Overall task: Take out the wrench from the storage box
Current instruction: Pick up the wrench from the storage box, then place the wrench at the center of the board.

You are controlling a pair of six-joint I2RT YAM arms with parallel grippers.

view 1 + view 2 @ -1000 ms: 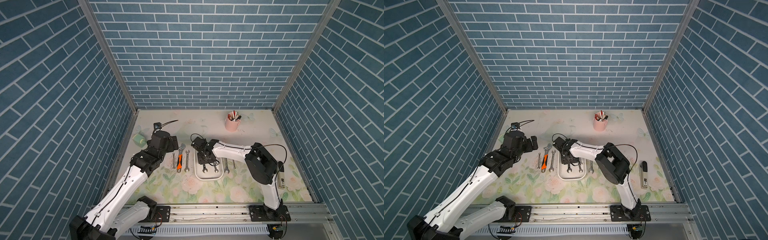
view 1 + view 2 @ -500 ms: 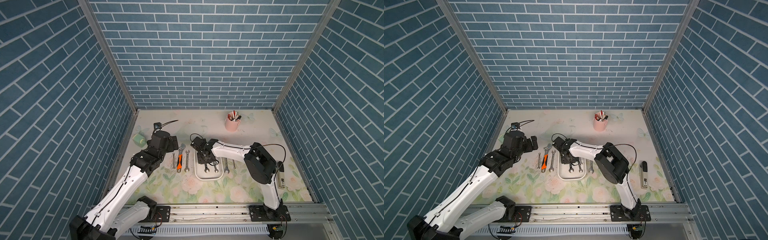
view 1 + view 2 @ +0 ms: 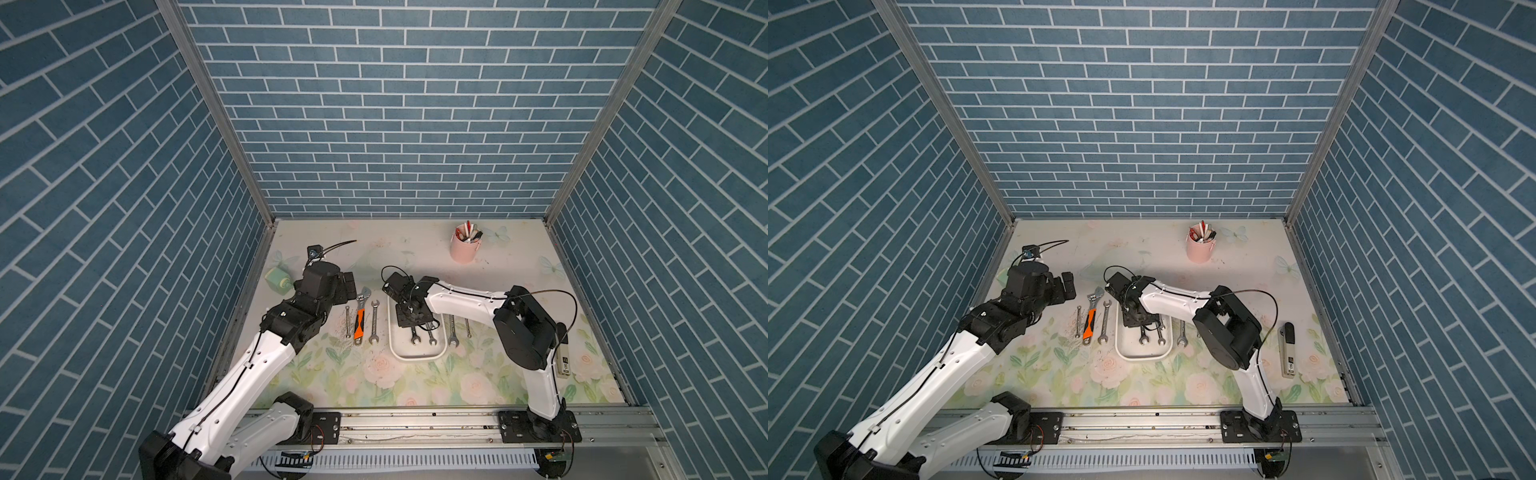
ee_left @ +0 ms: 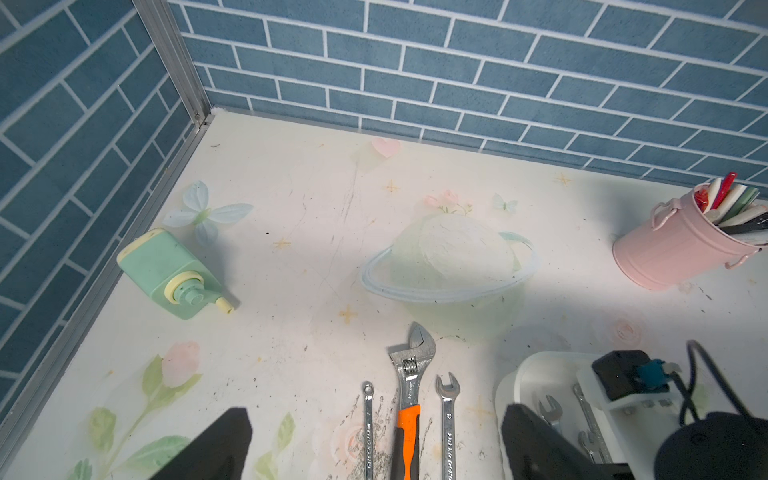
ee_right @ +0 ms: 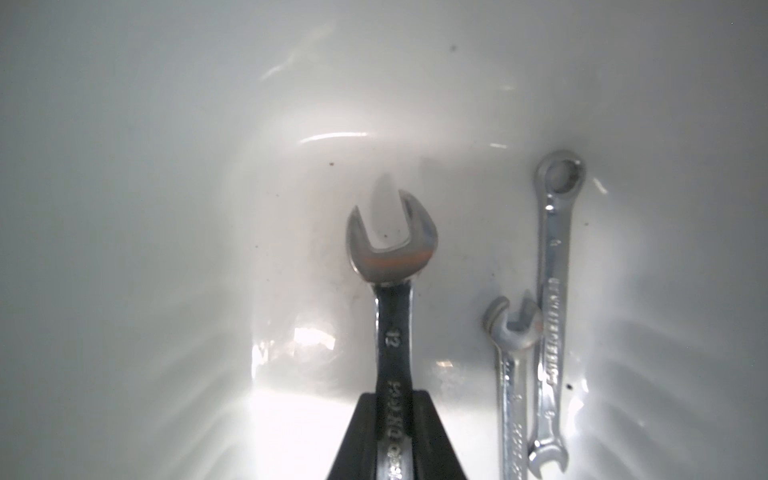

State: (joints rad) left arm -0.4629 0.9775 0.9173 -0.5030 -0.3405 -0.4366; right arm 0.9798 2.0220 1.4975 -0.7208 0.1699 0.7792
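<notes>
The storage box (image 3: 417, 356) is a shallow white tub at mid-table, seen in both top views (image 3: 1144, 356). My right gripper (image 3: 411, 319) reaches down into it. In the right wrist view the black fingers (image 5: 361, 432) are shut on the shank of a silver open-end wrench (image 5: 392, 257) marked 12, just above the white floor (image 5: 166, 249). Two more wrenches (image 5: 555, 291) lie side by side next to it. My left gripper (image 3: 349, 286) hovers open to the left of the box, nothing between its fingers (image 4: 224, 440).
Left of the box lie a thin wrench (image 3: 347, 322), an orange-handled adjustable wrench (image 3: 360, 318) and an open-end wrench (image 3: 374, 322). Two more wrenches (image 3: 452, 334) lie to its right. A pink pen cup (image 3: 464, 249), a green dispenser (image 3: 276, 279) and a stapler (image 3: 563, 361) stand farther off.
My right gripper's jaws have closed on the wrench inside the box. Both arms have stayed almost where they were.
</notes>
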